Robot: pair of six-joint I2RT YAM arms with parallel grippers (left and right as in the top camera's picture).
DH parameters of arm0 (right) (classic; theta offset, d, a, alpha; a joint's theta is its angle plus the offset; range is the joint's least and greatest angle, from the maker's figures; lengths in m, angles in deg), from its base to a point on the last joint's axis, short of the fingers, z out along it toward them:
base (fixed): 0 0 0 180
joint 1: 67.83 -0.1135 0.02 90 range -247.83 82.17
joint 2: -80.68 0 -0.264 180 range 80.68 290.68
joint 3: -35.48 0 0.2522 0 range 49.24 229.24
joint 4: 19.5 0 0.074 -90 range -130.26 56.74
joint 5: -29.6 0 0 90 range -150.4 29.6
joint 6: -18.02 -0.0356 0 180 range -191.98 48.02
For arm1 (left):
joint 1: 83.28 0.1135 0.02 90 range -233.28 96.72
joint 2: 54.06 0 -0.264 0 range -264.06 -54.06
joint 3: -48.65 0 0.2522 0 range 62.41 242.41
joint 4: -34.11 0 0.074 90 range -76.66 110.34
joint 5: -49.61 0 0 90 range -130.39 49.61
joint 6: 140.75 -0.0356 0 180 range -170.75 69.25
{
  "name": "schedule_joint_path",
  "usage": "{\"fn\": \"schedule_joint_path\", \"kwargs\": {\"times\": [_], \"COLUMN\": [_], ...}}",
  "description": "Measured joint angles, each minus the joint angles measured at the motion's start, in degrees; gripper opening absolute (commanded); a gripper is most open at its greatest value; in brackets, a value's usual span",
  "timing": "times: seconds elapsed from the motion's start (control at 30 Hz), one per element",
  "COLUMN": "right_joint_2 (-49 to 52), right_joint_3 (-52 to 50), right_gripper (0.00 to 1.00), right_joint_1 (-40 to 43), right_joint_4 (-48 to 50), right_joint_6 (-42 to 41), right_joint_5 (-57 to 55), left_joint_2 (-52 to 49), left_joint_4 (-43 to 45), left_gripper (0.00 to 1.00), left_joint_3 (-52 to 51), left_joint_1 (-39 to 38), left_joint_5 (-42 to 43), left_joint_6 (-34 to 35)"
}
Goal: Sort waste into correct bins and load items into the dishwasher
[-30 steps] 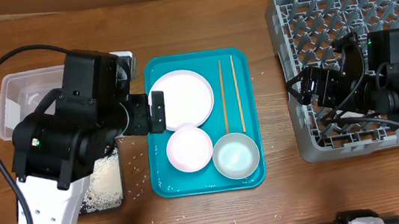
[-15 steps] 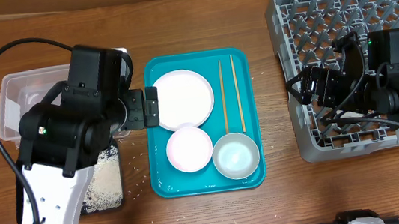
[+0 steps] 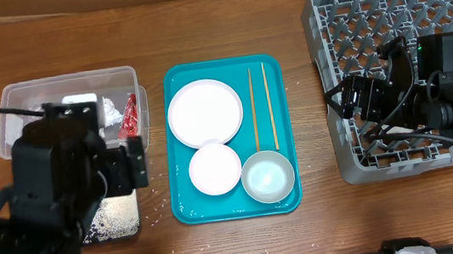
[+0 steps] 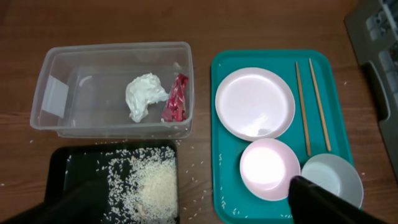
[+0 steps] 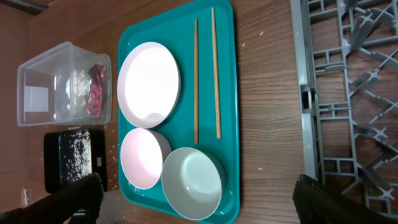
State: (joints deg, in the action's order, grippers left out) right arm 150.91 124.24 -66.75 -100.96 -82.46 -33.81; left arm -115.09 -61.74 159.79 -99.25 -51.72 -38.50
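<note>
The clear tub [image 3: 5, 118] holds the crumpled napkin [image 3: 110, 111] and the red wrapper [image 3: 130, 114]; both also show in the left wrist view, napkin [image 4: 143, 96] and wrapper [image 4: 176, 99]. The black tray [image 4: 62, 163] carries a heap of rice [image 4: 152, 186]. On the teal tray [image 3: 186, 208] lie the white plate [image 3: 204, 112], a small bowl [image 3: 215, 168], a cup [image 3: 267, 176] and two chopsticks [image 3: 253, 111]. My left gripper [image 3: 135, 161] is open and empty, high above the black tray's right end. My right gripper [image 3: 345, 98] is open and empty at the grey dish rack's [image 3: 401, 4] left edge.
Loose rice grains lie on the wood between the black tray and the teal tray [image 4: 199, 168], and a few inside the teal tray. The rack's pegs stand under my right arm. The left arm's body hides most of the black tray from overhead.
My left arm has pulled back from the plate's left edge toward the front left and risen. The tub with napkin and wrapper is now uncovered. The right arm has not moved.
</note>
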Motion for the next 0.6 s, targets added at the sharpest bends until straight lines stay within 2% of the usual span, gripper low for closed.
{"fn": "schedule_joint_path", "kwargs": {"times": [0.03, 0.07, 0.1, 0.13, 0.23, 0.3, 0.5, 0.6], "right_joint_2": [0.0, 0.0, 0.0, 0.0, 0.0, 0.0, 0.0, 0.0], "right_joint_3": [0.0, 0.0, 0.0, 0.0, 0.0, 0.0, 0.0, 0.0], "right_gripper": [1.00, 1.00, 1.00, 1.00, 1.00, 1.00, 1.00, 1.00], "right_joint_1": [0.0, 0.0, 0.0, 0.0, 0.0, 0.0, 0.0, 0.0], "right_joint_4": [0.0, 0.0, -0.1, 0.0, -0.1, 0.0, 0.0, 0.0], "right_joint_6": [0.0, 0.0, 0.0, 0.0, 0.0, 0.0, 0.0, 0.0], "right_joint_5": [0.0, 0.0, 0.0, 0.0, 0.0, 0.0, 0.0, 0.0], "left_joint_2": [0.8, 1.4, 2.6, 4.3, 8.3, 13.3, 26.6, 35.5], "left_joint_4": [2.4, 4.3, 9.4, 16.5, 25.2, 34.1, 55.2, 62.4], "left_gripper": [0.69, 0.78, 0.93, 1.00, 1.00, 1.00, 1.00, 1.00], "left_joint_3": [-0.6, -1.1, -3.1, -6.6, -14.6, -25.5, -51.2, -62.9], "left_joint_1": [0.7, 1.2, 2.1, 3.8, 7.7, 10.4, 11.1, 11.1], "left_joint_5": [0.1, 0.6, 1.8, 4.2, 9.1, 12.7, 16.3, 17.2], "left_joint_6": [-0.7, -1.2, -2.9, -5.6, -9.3, -11.0, -12.6, -12.9]}}
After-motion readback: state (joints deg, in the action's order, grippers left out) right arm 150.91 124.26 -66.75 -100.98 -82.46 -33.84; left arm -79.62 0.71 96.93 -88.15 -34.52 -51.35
